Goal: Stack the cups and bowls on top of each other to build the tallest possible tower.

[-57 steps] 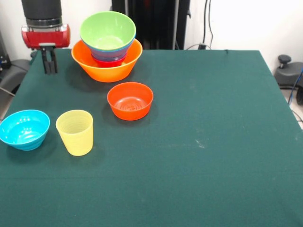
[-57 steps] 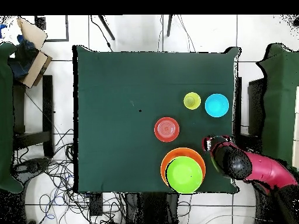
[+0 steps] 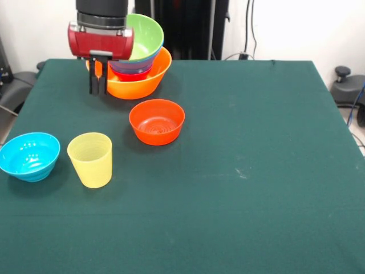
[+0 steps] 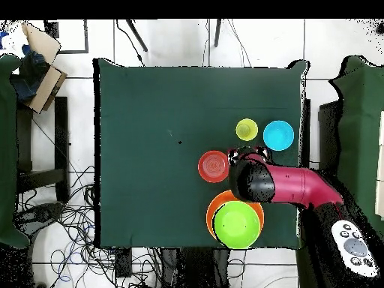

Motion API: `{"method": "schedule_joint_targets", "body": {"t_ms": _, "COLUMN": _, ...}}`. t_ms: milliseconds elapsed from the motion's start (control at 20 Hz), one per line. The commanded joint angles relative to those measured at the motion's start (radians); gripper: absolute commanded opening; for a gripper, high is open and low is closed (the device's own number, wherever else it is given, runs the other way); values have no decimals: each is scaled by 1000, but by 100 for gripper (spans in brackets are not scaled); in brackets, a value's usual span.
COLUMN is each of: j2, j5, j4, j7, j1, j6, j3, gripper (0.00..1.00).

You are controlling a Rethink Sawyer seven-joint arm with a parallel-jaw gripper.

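The tower stands at the table's far side: a large light-orange bowl (image 3: 145,80) holds nested red and blue bowls, with a lime green bowl (image 3: 145,34) on top; it also shows in the overhead view (image 4: 236,223). A red-orange bowl (image 3: 157,121) sits alone in front of it. The pale-yellow cup (image 3: 90,159) and a cyan bowl (image 3: 29,156) stand at the near left. My gripper (image 3: 98,90) hangs in front of the tower's left side, above the cloth, open by a narrow gap and empty. In the overhead view it (image 4: 240,156) is beside the red-orange bowl (image 4: 214,166).
The table wears a dark green cloth (image 3: 256,171). Chairs and a black stand are behind the table's far edge. In the overhead view, cables lie on the floor at the left and a box (image 4: 41,71) sits at the upper left.
My gripper has moved from beside the tower's outer side across to the tower's front, nearer the red-orange bowl. The bowls and cup have not moved.
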Motion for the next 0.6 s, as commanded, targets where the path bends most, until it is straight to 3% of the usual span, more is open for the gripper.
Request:
{"method": "schedule_joint_targets", "body": {"t_ms": 50, "j2": 42, "j5": -35, "j4": 144, "j7": 175, "j1": 57, "j6": -97, "j3": -41, "gripper": 0}}
{"method": "schedule_joint_targets", "body": {"t_ms": 300, "j2": 63, "j5": -1, "j4": 123, "j7": 210, "j1": 120, "j6": -116, "j3": -78, "gripper": 0}}
{"method": "schedule_joint_targets", "body": {"t_ms": 600, "j2": 24, "j5": 22, "j4": 148, "j7": 237, "j1": 152, "j6": -96, "j3": -100, "gripper": 0}}
